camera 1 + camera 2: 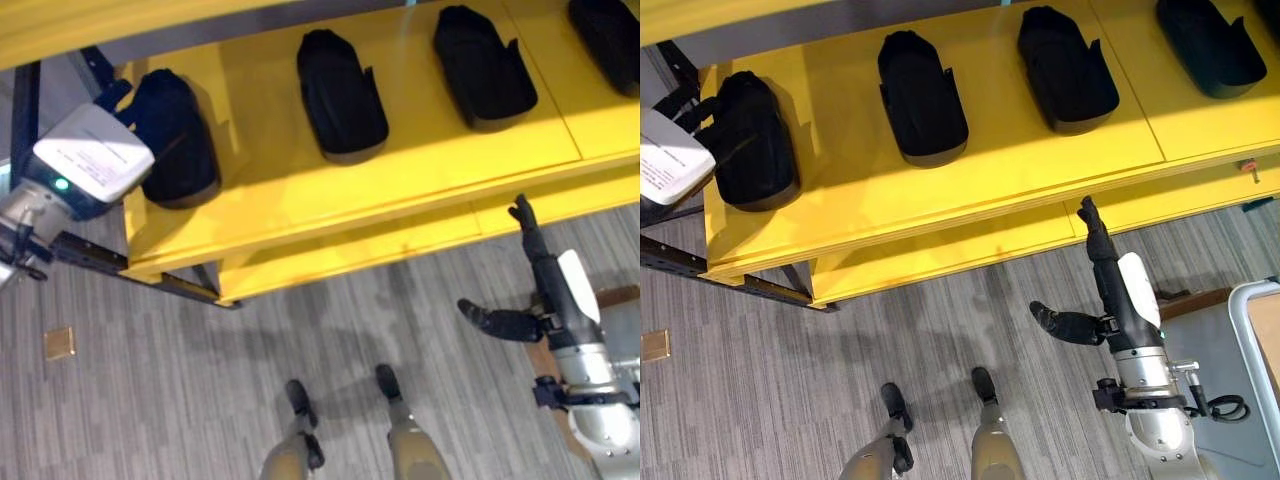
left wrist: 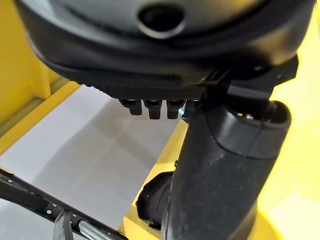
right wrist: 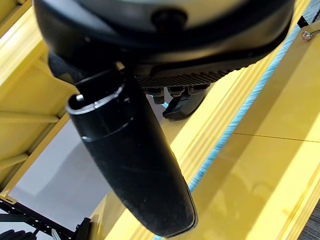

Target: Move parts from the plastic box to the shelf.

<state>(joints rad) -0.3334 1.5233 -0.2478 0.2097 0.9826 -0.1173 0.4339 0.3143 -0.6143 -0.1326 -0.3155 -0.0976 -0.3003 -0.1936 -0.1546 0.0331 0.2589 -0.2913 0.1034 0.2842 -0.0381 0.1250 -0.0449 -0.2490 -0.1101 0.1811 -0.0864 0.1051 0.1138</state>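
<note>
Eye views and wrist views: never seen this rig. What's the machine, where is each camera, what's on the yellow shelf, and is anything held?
It is a humanoid robot on two legs, with a dark fingered hand on each arm. The two eye views come from a stereo camera on its head, looking down, so they show the same scene. Each wrist view comes from a camera on that arm, looking along its own hand from very close.

In front is a yellow shelf with at least five black parts lying in a row on it.

The right hand hangs over the grey floor just before the shelf's edge, fingers straight, holding nothing.

The left hand is up at the shelf's left end by the leftmost part. Its grip is hidden, so I cannot tell if it holds anything.
</note>
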